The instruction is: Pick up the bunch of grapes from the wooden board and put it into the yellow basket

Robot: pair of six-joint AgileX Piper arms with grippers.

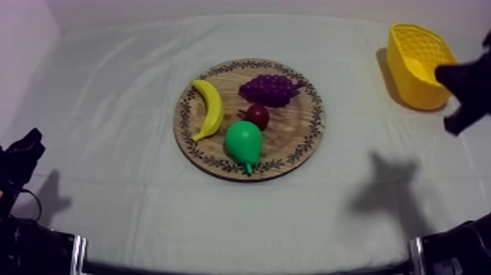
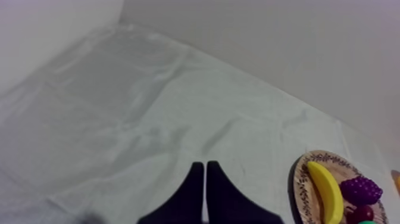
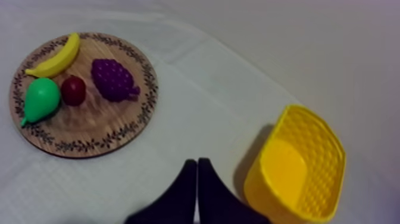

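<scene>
right claw (image 3: 197,162): clenched on nothing, near the basket (image 3: 300,167) | left claw (image 2: 205,165): clenched, empty | grapes (image 1: 269,89): on the board (image 1: 292,142), just beside the small red fruit (image 1: 256,115) | risk: I may nudge or pinch that fruit too

Dim, evenly lit from above, faintly violet; soft dark shadow (image 1: 391,186) across the desk (image 1: 131,88), deeper shade just beside the yellow basket (image 1: 418,91).

Left wrist view's edge cuts off the wooden board (image 2: 299,183)
</scene>
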